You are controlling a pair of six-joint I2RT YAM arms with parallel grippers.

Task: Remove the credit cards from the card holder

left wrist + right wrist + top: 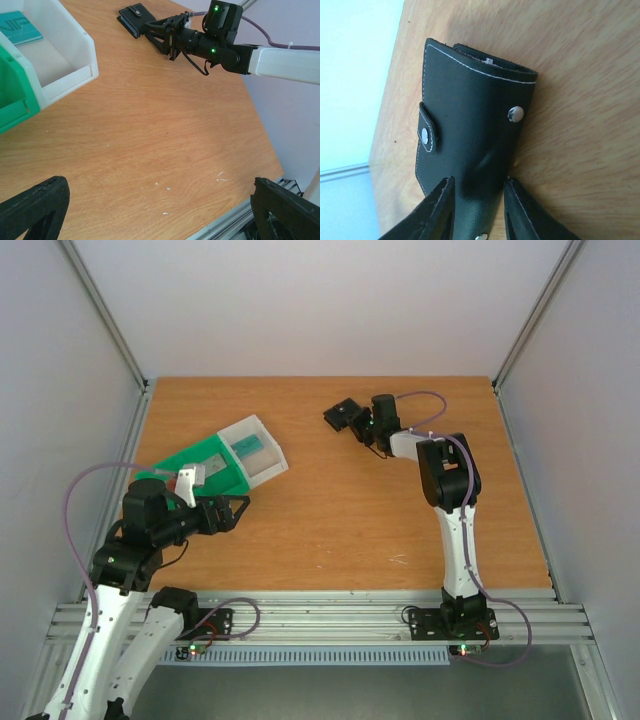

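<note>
Surface: orange-brown wooden table (pixel 330 510) with pale walls and metal rails around it.
Card holder: the black card holder (pixel 343 417) lies at the far middle of the table, right of the tray and well apart from it.
Holder state: folded shut, stitched face up, with its small tab (pixel 428 134) wrapped over one long edge and snapped.
Long axis: runs straight out from the right gripper's fingertips, skewed to the table edges, with the free end pointing left and slightly away in the top view.
Right gripper (pixel 476 212): its fingers (pixel 440 210) are closing on the holder's near end, one on each side.
Left gripper (pixel 235 512): jaws spread wide with nothing between them, hovering beside the tray's near edge.
Tray: the green-and-white sorting tray (pixel 268 430) sits at the left, turned diagonally.
White compartment: one teal card (pixel 20 27) lies flat inside.
Green compartment: I cannot tell its contents.
</note>
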